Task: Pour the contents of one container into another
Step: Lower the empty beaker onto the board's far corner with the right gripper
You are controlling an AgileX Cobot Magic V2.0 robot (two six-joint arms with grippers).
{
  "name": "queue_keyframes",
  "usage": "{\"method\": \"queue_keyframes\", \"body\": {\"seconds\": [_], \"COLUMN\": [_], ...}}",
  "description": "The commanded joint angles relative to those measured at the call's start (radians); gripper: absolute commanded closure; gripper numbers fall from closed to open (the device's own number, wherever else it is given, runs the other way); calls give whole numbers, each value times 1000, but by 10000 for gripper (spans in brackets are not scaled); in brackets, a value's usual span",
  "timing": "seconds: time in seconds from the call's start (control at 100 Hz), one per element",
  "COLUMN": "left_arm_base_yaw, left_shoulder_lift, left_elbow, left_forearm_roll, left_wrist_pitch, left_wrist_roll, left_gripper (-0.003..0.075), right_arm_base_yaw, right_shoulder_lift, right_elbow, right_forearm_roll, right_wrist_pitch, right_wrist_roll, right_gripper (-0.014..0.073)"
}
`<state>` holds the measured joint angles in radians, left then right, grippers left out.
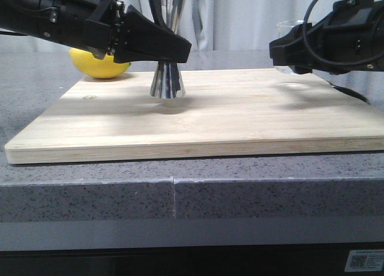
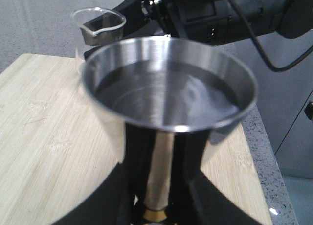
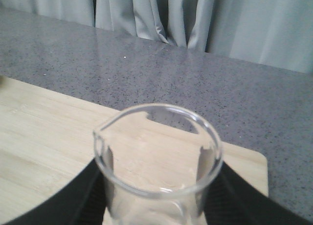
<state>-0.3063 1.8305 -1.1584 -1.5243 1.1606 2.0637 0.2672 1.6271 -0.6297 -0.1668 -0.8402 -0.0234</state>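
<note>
Jaws grip jigger (image 1: 167, 81) mid-board; beaker (image 3: 157, 161) held near board's (image 1: 240, 117) right edge

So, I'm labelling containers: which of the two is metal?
The steel jigger in the left gripper; the beaker in the right gripper is clear glass.

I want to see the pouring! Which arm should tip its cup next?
The right one, probably. Its gripper holds the glass beaker, upright and raised. The left gripper holds the steel jigger on the board, open top ready.
</note>
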Motion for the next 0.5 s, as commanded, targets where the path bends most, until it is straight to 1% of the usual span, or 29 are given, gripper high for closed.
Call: {"method": "queue_keyframes", "body": {"seconds": [0.0,0.49], "left_arm_base_yaw": [-10,-10], "left_shoulder_lift": [-55,-55], "left_elbow": [-28,-28], "left_forearm_roll": [-73,-73], "left_wrist_pitch": [109,109], "left_wrist_roll": [-12,-12], "left_gripper": [739,739], "right_arm_base_yaw": [-4,-4], "right_shoulder_lift": [-10,101], "right_elbow": [-51,-137], "right_forearm_roll": [14,17], "right_wrist_pitch": [-108,-107], "right_wrist_roll": [0,0], "right_gripper": [389,388]}}
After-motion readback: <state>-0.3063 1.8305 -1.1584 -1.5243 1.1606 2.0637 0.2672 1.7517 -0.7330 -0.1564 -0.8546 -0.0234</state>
